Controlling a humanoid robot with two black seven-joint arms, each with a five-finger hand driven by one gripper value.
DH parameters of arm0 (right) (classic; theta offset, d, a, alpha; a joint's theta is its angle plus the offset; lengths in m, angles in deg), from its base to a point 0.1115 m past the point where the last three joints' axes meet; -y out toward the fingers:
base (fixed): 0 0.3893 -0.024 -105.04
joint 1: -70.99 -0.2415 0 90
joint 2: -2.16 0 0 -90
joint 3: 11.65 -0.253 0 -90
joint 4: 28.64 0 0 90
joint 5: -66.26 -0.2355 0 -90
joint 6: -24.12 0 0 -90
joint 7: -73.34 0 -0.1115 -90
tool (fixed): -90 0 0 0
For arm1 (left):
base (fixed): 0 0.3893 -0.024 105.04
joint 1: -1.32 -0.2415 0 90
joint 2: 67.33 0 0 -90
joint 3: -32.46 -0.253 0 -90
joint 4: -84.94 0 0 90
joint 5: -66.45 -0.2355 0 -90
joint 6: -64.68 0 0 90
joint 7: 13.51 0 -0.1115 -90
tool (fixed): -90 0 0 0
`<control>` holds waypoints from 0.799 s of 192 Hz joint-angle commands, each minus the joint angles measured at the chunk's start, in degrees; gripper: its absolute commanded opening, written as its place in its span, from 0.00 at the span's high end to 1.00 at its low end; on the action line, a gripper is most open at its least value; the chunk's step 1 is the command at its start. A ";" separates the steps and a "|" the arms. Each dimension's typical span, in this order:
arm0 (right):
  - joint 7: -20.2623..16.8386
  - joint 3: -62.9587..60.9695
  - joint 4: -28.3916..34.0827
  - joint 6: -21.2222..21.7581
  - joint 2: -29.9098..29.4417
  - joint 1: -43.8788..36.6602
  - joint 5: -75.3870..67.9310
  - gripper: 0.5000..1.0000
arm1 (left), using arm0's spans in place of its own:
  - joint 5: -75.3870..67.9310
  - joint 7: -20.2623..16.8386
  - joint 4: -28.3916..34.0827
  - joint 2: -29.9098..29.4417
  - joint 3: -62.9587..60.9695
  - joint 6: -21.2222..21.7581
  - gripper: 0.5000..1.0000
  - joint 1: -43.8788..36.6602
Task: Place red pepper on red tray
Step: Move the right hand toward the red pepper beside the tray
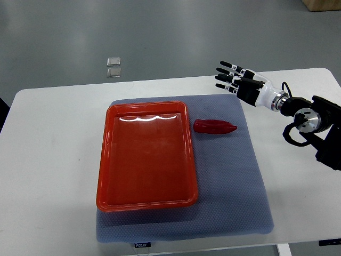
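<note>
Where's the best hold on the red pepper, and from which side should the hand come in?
Grip the red pepper across its thicker left half, probably from above. It lies flat on the grey mat, long axis left to right, tapering to a point at the right. The right hand, open and beyond it, would close across its width.

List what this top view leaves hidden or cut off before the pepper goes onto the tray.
- Right arm beyond the wrist: cut off by the picture's right edge; only the right hand and forearm show.
- Left arm: out of frame except for a small black part at the left edge.
- Underside of the red pepper: hidden by the pepper itself.
- Small label at the mat front edge: too small to read.
</note>
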 commanded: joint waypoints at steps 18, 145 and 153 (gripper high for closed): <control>0.01 0.01 0.00 0.33 0.04 -0.08 0.04 0.17 | 0.00 0.00 0.26 0.00 0.00 0.18 0.00 0.00; 0.27 0.01 0.00 1.30 0.92 -4.74 19.38 0.17 | 0.09 0.00 0.79 0.00 -0.09 0.35 0.00 0.26; 0.54 0.18 0.09 1.30 0.92 -5.26 22.72 0.17 | 0.09 0.00 0.79 0.00 -0.09 0.35 0.00 0.26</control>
